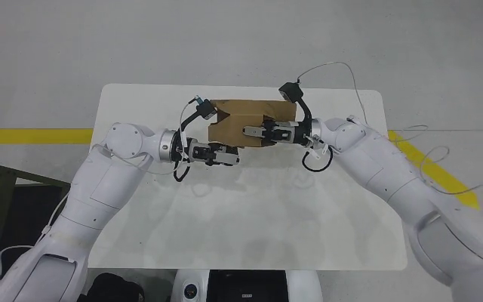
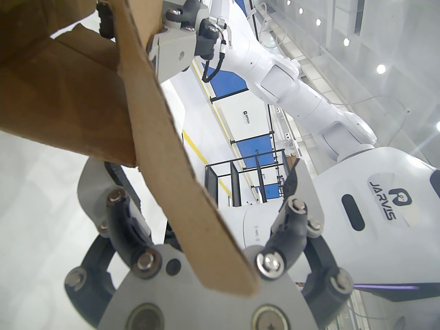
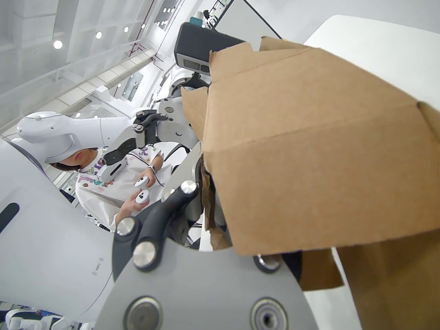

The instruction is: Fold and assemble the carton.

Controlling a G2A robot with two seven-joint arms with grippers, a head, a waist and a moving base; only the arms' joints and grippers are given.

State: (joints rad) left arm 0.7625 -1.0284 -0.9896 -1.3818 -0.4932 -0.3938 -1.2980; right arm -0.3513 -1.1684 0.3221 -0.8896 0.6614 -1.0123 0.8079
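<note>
The carton (image 1: 249, 113) stood half-formed at the far edge of the table (image 1: 249, 226), midway along. The right gripper (image 1: 253, 131) pinched one flap. The left gripper (image 2: 202, 187) gaped wide around another (not clamped). Flap-folding seemed in hand; next, the left probably needed to close and press its flap inward.
</note>
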